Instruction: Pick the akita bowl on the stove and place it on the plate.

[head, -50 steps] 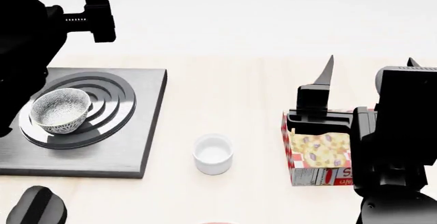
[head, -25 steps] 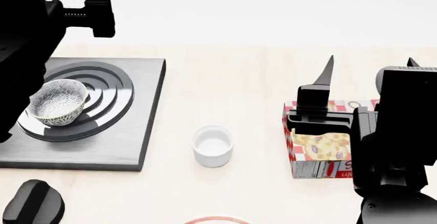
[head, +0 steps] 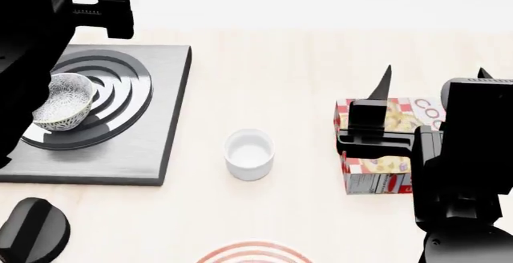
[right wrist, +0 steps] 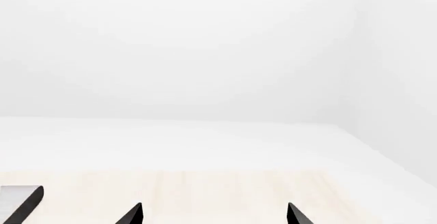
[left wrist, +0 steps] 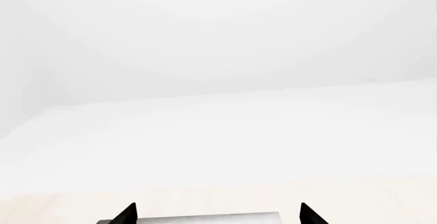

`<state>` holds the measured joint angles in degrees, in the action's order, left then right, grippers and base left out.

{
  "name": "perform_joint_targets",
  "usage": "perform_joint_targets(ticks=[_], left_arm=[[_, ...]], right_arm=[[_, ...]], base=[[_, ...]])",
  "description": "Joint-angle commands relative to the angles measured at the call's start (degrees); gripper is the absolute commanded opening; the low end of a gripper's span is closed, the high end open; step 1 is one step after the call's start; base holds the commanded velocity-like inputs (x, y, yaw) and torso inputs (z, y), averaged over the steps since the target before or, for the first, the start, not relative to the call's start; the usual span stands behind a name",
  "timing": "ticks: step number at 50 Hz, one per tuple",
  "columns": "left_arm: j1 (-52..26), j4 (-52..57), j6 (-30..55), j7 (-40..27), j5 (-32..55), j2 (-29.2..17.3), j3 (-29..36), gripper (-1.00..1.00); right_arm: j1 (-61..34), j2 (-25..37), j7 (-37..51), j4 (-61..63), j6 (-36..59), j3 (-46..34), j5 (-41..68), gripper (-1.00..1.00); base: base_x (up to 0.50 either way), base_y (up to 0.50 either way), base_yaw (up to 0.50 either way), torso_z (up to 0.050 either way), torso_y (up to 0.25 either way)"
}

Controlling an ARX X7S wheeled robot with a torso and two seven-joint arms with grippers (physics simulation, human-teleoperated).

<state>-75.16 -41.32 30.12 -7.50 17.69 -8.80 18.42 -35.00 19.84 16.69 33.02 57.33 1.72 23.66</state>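
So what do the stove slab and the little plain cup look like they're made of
The stove looks like brushed metal: flat dark grey with soft sheen and streaky reflections on its rings. The plain cup looks like glazed ceramic, smooth uniform white with a thick rim, though plastic can't be ruled out.

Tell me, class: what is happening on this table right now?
A two-armed robot faces a table. The akita bowl sits on the stove, with the left arm above that side. The left gripper and the right gripper are both open and hold nothing. The plate shows at the near edge. A white cup and a food box stand between.
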Motion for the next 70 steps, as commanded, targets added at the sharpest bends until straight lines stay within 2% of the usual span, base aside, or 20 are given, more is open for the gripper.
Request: perform_joint_targets(ticks=[1, 10, 20, 52, 70], left_arm=[[0.3, 0.9, 0.3, 1.0, 0.7, 0.6, -0.9, 1.0], [0.0, 1.0, 2.0, 0.5, 1.2, 0.7, -1.0, 1.0], [0.5, 0.6, 4.2, -0.5, 0.3, 0.8, 0.7, 1.0], [4.3, -1.4, 3.3, -3.4, -5.3, 0.1, 7.8, 1.0], [5.3, -1.5, 5.1, -4.3, -5.2, -0.3, 8.2, 1.0]], right_arm=[[0.0, -0.5, -0.4, 0.0, 0.3, 0.7, -0.5, 1.0], [0.0, -0.5, -0.2, 0.2, 0.5, 0.7, -0.3, 1.0], [0.0, -0.4, -0.1, 0.1, 0.4, 0.7, -0.1, 1.0], [0.0, -0.1, 0.4, 0.1, 0.2, 0.5, 0.5, 1.0], [0.0, 0.1, 0.7, 0.0, 0.1, 0.4, 0.8, 1.0]], base=[[0.0, 0.0, 0.0, 0.0, 0.0], [0.0, 0.0, 0.0, 0.004, -0.14], [0.0, 0.0, 0.0, 0.0, 0.0], [0.0, 0.0, 0.0, 0.0, 0.0], [0.0, 0.0, 0.0, 0.0, 0.0]])
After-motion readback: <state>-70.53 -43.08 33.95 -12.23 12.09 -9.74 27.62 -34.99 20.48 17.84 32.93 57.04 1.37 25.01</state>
